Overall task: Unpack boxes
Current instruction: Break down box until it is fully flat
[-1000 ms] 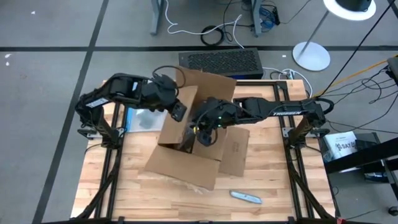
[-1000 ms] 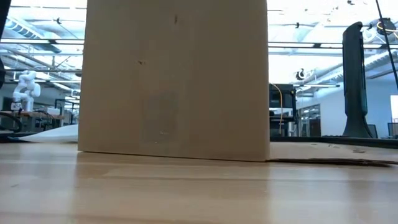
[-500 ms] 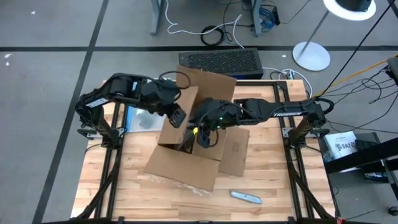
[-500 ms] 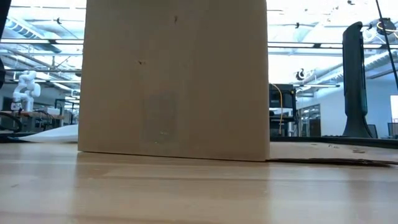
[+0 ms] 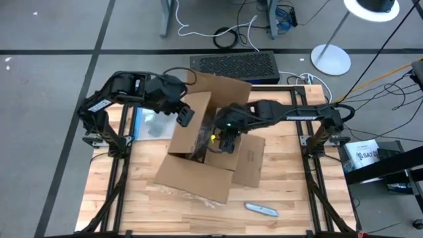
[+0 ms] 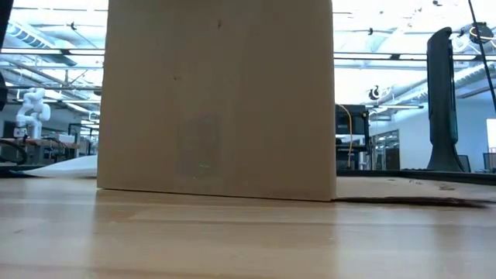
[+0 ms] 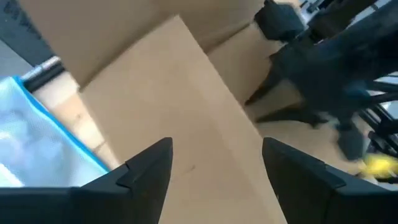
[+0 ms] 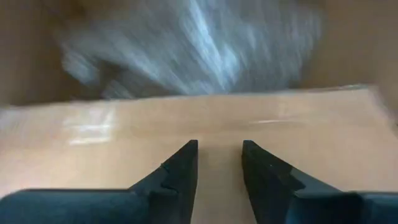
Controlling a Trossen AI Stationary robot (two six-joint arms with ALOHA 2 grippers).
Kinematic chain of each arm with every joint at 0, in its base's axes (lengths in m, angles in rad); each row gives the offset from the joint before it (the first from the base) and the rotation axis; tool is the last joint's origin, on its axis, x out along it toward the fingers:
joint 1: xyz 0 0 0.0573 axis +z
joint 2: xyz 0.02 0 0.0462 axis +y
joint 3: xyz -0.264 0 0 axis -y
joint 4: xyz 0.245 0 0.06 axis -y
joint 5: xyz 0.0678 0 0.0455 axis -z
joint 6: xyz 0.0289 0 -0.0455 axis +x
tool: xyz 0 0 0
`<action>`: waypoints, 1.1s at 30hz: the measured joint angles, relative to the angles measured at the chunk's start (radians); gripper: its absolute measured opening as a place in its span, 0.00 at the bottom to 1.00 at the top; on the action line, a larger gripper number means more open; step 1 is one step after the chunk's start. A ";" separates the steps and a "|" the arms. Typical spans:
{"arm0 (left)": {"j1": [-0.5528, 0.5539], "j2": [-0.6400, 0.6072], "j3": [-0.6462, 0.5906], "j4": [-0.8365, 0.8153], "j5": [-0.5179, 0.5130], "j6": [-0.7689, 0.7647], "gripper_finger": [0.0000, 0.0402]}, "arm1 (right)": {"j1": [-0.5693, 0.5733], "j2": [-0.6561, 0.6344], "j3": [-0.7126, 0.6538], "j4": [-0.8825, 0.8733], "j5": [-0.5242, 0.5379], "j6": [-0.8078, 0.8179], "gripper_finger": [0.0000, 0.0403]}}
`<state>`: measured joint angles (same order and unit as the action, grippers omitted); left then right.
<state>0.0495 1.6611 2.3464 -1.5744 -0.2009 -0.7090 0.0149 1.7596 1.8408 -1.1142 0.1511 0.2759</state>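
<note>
One cardboard box [image 5: 198, 155], flaps open, mid-desk [image 5: 297, 211]. One left gripper [image 7: 214, 171], released, above its left flap. One right gripper [image 8: 217, 165], fingers parted, empty, above the box's right flap. One clear pouch [image 5: 151, 124]; one utility knife [image 5: 262, 209].

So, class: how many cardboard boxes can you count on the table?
1. The open cardboard box sits mid-table with its flaps spread, and it fills the low view too. Another could be hidden behind it.
</note>
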 joint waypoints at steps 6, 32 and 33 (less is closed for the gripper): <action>0.007 -0.001 -0.004 0.004 0.015 0.022 0.64 | -0.006 0.020 0.000 -0.205 0.013 0.008 0.29; 0.003 0.005 -0.004 0.005 0.133 -0.019 0.64 | 0.056 -0.159 0.000 0.210 0.050 0.071 0.29; 0.003 0.009 -0.004 0.010 0.135 -0.019 0.64 | 0.054 -0.157 0.000 0.229 0.048 0.069 0.29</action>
<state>0.0525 1.6697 2.3425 -1.5640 -0.0659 -0.7280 0.0688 1.6025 1.8404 -0.8852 0.1986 0.3452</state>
